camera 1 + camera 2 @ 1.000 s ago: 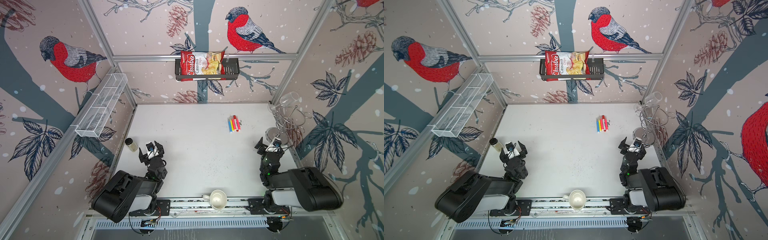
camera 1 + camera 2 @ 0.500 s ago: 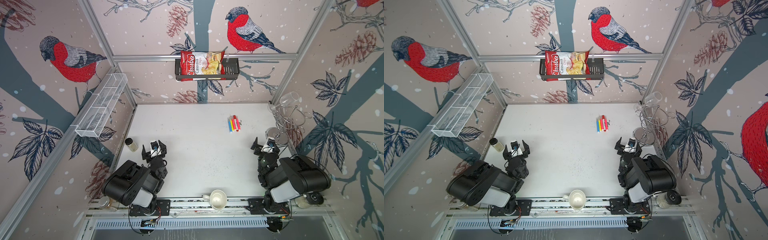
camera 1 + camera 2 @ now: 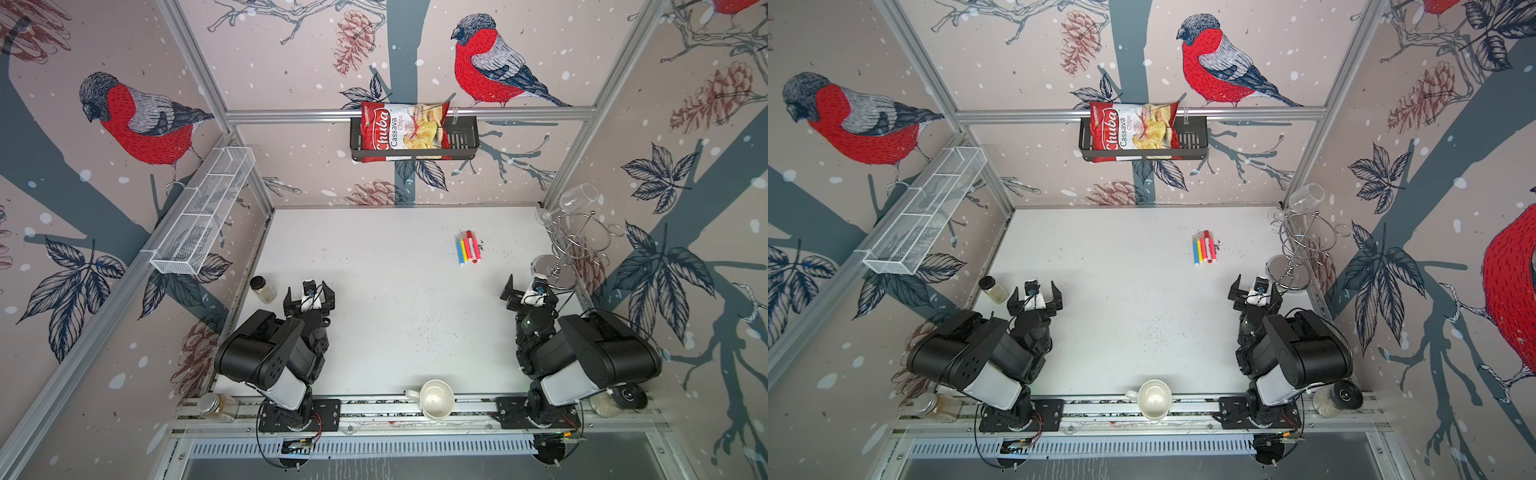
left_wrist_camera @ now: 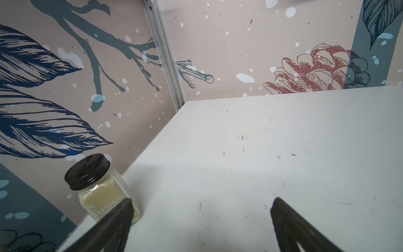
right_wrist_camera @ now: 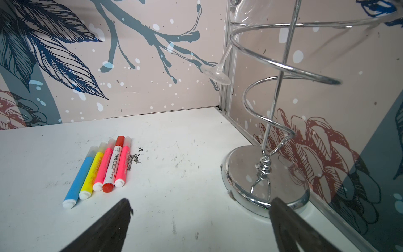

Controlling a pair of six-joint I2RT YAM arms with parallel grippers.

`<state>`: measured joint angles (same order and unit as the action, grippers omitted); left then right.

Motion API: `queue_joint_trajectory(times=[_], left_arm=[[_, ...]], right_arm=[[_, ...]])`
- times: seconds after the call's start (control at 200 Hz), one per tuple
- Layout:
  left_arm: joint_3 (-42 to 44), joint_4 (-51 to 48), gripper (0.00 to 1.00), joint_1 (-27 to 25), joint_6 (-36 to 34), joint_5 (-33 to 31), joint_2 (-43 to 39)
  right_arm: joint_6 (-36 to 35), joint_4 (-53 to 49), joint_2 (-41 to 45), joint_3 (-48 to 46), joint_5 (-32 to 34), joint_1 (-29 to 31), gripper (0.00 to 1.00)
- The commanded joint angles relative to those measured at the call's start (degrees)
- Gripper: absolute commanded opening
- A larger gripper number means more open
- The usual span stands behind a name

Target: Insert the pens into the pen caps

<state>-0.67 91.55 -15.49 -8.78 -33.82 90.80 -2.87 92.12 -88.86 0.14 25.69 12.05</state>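
Pens [image 5: 102, 167] capped, side by side on counter [image 5: 174, 218]. Left gripper [image 4: 201, 203] and right gripper [image 5: 200, 203] both wide open, empty, clear of pens.

Right fingers [image 5: 106, 231], bases out of view.

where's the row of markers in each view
A top view: row of markers right of centre, in the far half.
A top view: the same place.
Left wrist: not in it.
Right wrist: lying side by side, caps pointing away.
Shared landmark: chrome glass rack, standing apart from the row on its right-arm side.
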Motion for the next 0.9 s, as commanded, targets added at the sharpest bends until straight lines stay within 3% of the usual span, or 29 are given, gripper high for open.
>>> queue_joint_trajectory(times=[0.0,0.1,0.225,0.335,0.455,0.61,0.73,0.895], left_arm=[[-0.2,11.7,0.98,0.1,0.3,1.2,0.3],[-0.1,11.6,0.97,2.1,0.7,8.3,2.1],[-2.2,9.4,0.97,3.6,1.2,10.4,2.6],[-6.4,-2.4,0.96,6.4,3.5,15.0,-0.3],[-14.0,-20.1,0.97,13.6,9.2,25.8,-1.8],[-13.0,-17.8,0.97,14.4,8.9,27.8,-1.7],[-12.5,-16.7,0.97,14.4,8.8,27.9,-1.6],[-11.7,-15.3,0.97,14.3,8.2,29.8,-1.8]], right_arm=[[-0.2,6.1,0.5,0.0,-1.7,-0.5,0.99],[1.4,-3.6,2.7,3.3,-7.0,-3.2,0.99],[3.8,-16.9,3.1,10.0,-13.2,-6.9,0.99],[7.3,-24.2,2.6,13.8,-18.5,-11.3,0.99],[7.1,-24.1,2.7,13.7,-18.0,-11.1,1.00],[7.0,-23.7,2.8,13.4,-17.6,-10.9,1.00],[8.2,-22.4,2.9,12.7,-11.3,-9.8,0.99],[8.3,-22.6,2.8,12.9,-10.4,-9.5,0.99]])
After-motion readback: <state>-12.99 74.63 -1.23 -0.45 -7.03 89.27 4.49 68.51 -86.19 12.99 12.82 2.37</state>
